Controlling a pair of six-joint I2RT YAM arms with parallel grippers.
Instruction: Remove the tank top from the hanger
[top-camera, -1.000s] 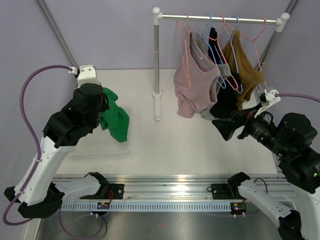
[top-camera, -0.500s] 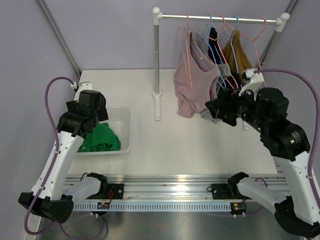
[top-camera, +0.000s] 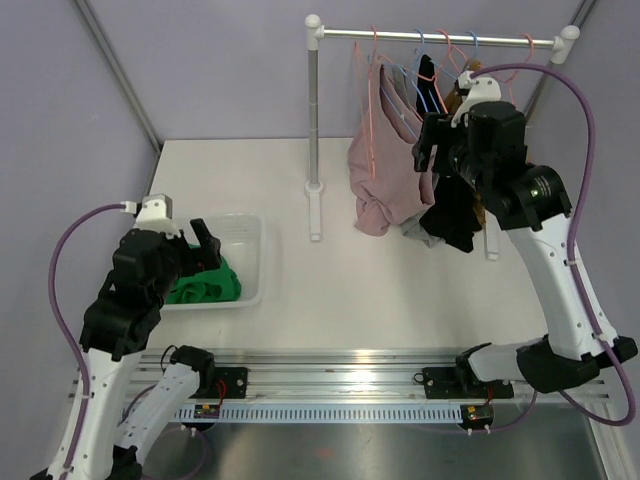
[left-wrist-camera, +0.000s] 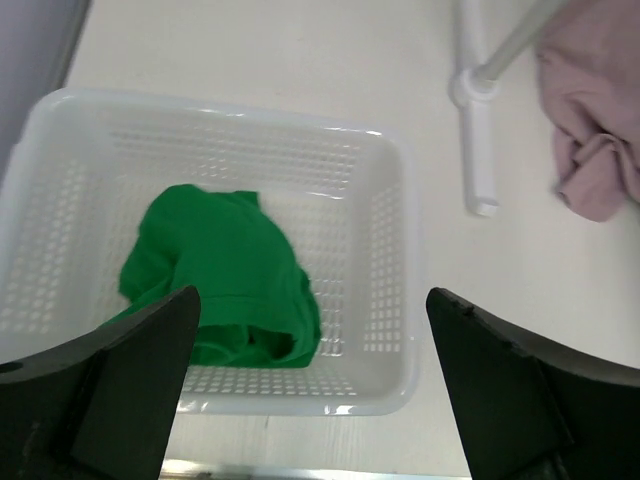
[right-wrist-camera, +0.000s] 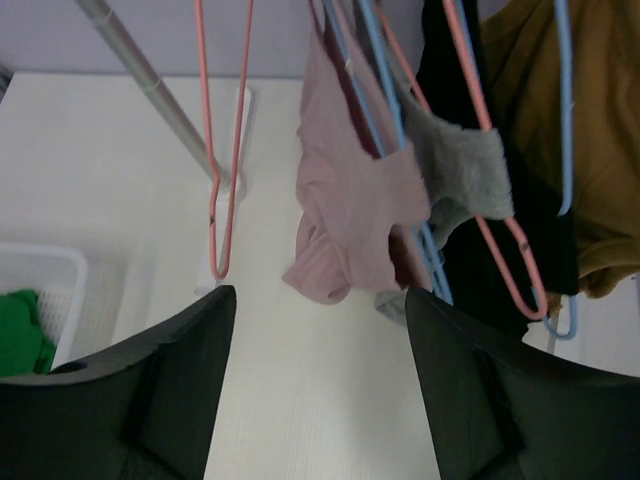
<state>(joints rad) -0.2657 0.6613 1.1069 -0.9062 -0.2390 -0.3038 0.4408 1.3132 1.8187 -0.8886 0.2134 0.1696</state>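
Note:
Several tank tops hang on hangers from the rail (top-camera: 440, 38): a pink one (top-camera: 390, 175) (right-wrist-camera: 350, 195), then a grey one (right-wrist-camera: 455, 165), a black one (top-camera: 455, 210) and a mustard one (right-wrist-camera: 590, 130). My right gripper (top-camera: 424, 148) (right-wrist-camera: 318, 300) is raised beside them. It is open, looks down on the pink top's lower hem, and holds nothing. An empty pink hanger (right-wrist-camera: 222, 150) hangs left of the pink top. My left gripper (top-camera: 205, 248) (left-wrist-camera: 312, 330) hangs open over the white basket (left-wrist-camera: 395, 300), where a green top (left-wrist-camera: 225, 275) lies crumpled.
The rack's white post (top-camera: 314, 120) stands on a foot (left-wrist-camera: 478, 150) at the table's middle back. The basket (top-camera: 250, 235) sits at the left. A second rack leg (top-camera: 490, 245) stands behind the right arm.
My left gripper opened, dropped the green top into the basket and drew back toward the near edge. My right arm moved back to the hanging tops.

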